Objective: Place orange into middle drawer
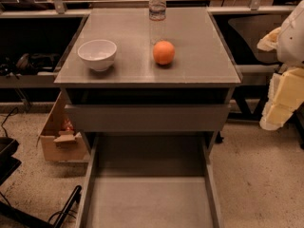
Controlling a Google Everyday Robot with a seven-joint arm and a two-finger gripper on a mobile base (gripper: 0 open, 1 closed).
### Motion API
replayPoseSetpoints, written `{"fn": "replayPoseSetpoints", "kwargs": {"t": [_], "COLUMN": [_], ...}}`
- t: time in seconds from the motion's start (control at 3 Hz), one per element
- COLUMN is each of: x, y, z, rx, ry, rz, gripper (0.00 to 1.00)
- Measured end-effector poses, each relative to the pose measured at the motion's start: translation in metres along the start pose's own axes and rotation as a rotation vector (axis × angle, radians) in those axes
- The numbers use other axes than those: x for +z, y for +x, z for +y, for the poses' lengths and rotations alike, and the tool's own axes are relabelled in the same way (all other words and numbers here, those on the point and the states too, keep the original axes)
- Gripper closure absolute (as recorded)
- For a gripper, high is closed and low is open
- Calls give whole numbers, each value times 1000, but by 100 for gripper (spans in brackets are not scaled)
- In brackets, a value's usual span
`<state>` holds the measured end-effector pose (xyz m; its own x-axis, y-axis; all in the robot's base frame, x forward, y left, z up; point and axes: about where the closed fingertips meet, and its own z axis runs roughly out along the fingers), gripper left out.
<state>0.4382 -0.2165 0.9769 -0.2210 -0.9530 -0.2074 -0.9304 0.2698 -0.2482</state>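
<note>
I see the orange [164, 52] sitting on top of the grey desk [199, 65], a little right of centre and about halfway between the near and far edges. To its left, well apart from it, stands a white bowl [97, 54], upright with its opening facing up. Just beyond the orange, toward the far edge, a clear plastic water bottle [157, 8] stands upright. The bottle and the orange are near each other, but I cannot tell whether they touch.

Under the desk top, the upper drawer [147, 118] shows only its plain flat grey front panel, with a dark gap above it. Below that, the middle drawer [149, 198] is pulled far out toward me. Its flat grey floor and thin low side walls run down to the near edge of the view.

The gripper [283, 99] is at the far right of the scene, off to the side of the desk and well above the level of its top. It is well apart from the orange and touches nothing on the desk. It is open.

On the speckled floor [256, 175] to the left of the drawers sits an open cardboard box [59, 141].
</note>
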Motion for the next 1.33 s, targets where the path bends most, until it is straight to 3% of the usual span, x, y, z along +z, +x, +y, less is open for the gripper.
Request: {"fn": "replayPoseSetpoints", "kwargs": {"t": [0.33, 0.67, 1.0, 1.33], "x": [0, 11, 44, 61], "y": [0, -3, -24, -76], "z": [0, -12, -54, -119], "rx": [0, 41, 95, 91], "ry": [0, 1, 17, 90], "rz": [0, -86, -324, -605], "gripper": [0, 0, 0, 0]}}
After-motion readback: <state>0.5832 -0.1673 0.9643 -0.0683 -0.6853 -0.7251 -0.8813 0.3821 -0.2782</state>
